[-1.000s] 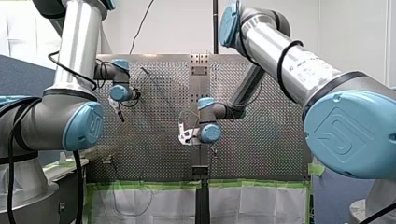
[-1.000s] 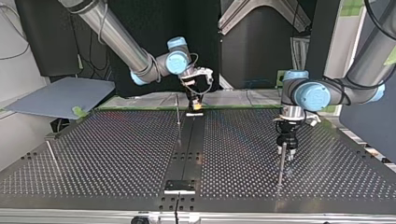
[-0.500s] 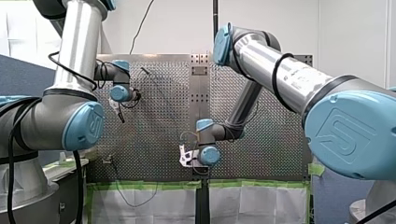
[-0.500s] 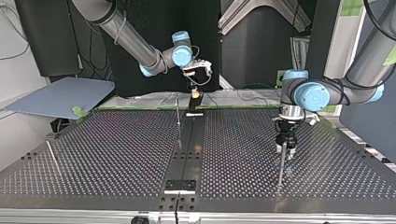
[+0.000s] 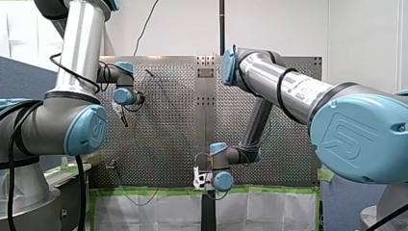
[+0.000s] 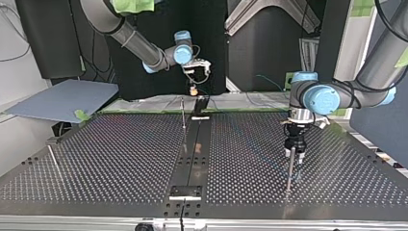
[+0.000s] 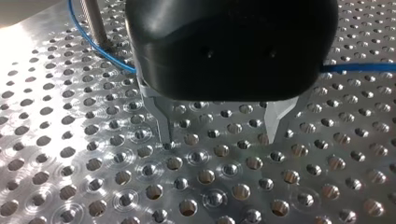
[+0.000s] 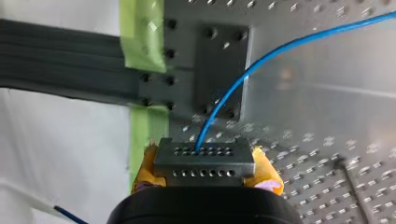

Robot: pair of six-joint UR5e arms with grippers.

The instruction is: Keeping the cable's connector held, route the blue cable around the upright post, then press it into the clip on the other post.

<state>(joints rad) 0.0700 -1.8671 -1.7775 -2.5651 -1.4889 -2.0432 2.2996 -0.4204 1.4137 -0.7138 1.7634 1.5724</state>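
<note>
One connector [image 8: 204, 162], one blue cable [image 8: 261, 58]

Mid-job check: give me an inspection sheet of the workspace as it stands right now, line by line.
Surface: perforated table, bare metal, green tape at its edge.
Job's things: connector with the blue cable leaving it; upright post by my left gripper; two more posts, one mid-table, one at the top view's left; clip not made out.
Clutter: nothing seen.
Grippers: my right gripper shut on the connector between yellow pads; my left gripper open, empty, over the table.
Cables: blue cable passes that post's base; black cables looped on the arms.
Surroundings: grey board at the top view's left.
</note>
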